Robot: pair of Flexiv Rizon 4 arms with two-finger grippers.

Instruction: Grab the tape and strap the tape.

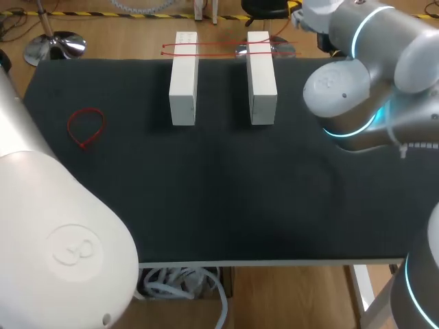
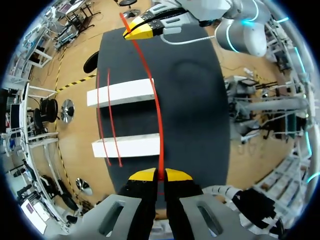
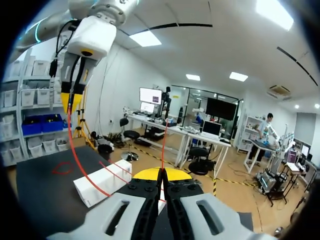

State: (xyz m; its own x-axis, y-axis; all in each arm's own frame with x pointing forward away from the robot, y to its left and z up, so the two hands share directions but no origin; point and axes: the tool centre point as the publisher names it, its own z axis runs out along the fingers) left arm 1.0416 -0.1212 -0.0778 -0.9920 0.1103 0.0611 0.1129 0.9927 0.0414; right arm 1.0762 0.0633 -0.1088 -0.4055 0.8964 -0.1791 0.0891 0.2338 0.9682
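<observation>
Red tape hangs as one long strand in the air above the table, bowed between the two grippers. The left gripper has its yellow tips pressed together on one end. The right gripper pinches the other end, its tips likewise closed on the strand. Below the tape, toward the far edge of the table, a white left block and a white right block lie side by side with a gap between them. Two thin red strands lie across the far ends of both. Well off to the left, a red loop lies flat on the black mat, apart from the blocks.
</observation>
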